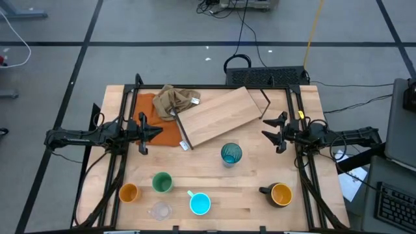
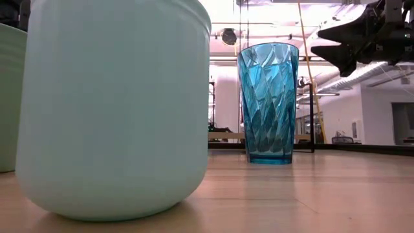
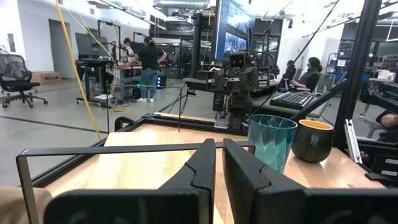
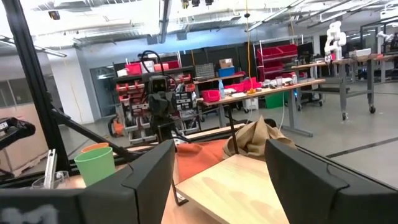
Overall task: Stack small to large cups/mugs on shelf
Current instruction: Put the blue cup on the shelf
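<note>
The six cups stand apart on the near half of the table: orange cup, green cup, clear glass, light-blue mug, teal tumbler and black mug. The wooden shelf sits skewed at the far middle, its left end by the orange cloth. My left gripper hovers shut left of the shelf, pointing right. In its wrist view the tumbler and black mug lie ahead. My right gripper hovers open right of the shelf, pointing left.
An orange cloth with a crumpled tan cloth on it lies at the far left, by the shelf's left end. Black frame rails run along both table sides. In the low view the light-blue mug stands closest. People work at desks far behind.
</note>
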